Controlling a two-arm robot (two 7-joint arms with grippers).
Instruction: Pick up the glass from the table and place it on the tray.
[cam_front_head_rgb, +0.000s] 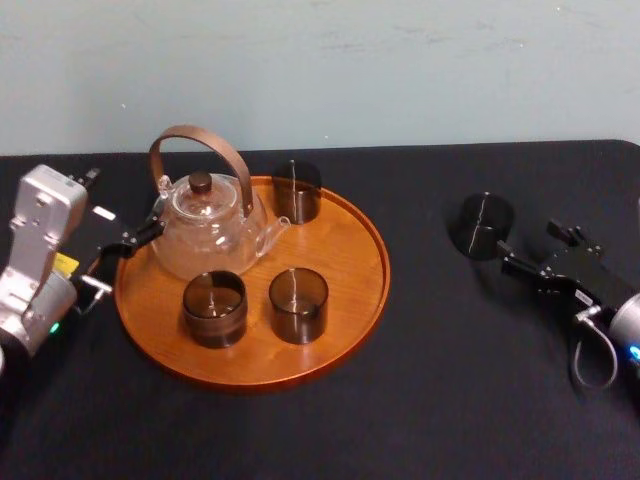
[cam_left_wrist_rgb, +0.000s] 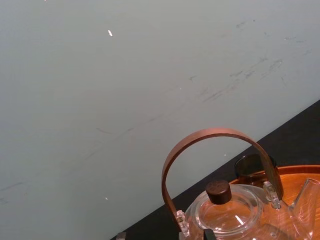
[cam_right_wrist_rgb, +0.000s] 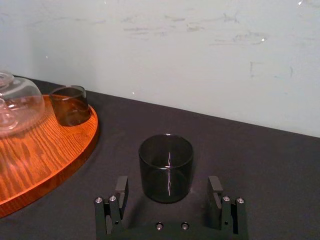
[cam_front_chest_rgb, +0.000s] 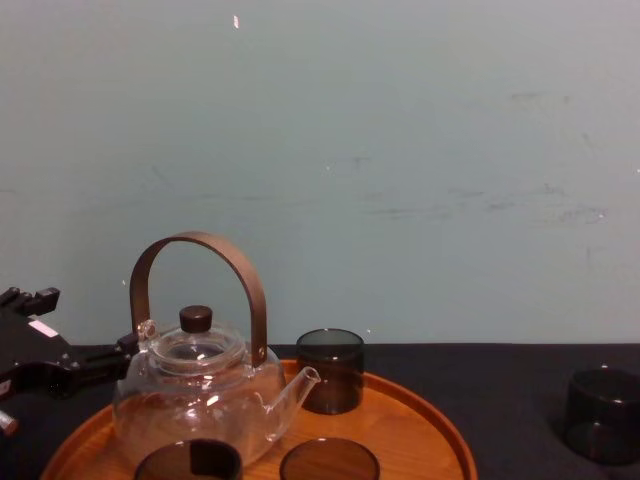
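Item 1: right hand (cam_right_wrist_rgb: 168, 184), released, fingers (cam_right_wrist_rgb: 121, 190) spread either side of the glass (cam_right_wrist_rgb: 166, 165), not touching it.
Item 2: glass, upright on the table (cam_front_head_rgb: 450, 380), well right of the tray (cam_front_head_rgb: 345, 250).
Handling: advance until the fingers flank its middle, close gently, lift straight, clear the rim, and set it on bare wood right of the 3 other glasses (cam_front_head_rgb: 298, 305).
Item 3: left hand (cam_front_head_rgb: 140, 236), idle beside the teapot (cam_front_head_rgb: 205, 225).

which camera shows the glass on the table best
The right wrist view: the glass stands whole and close, framed by the open fingers of the right gripper. The head view shows it from above, farther off, right of the tray; the chest view catches it at the lower right edge.
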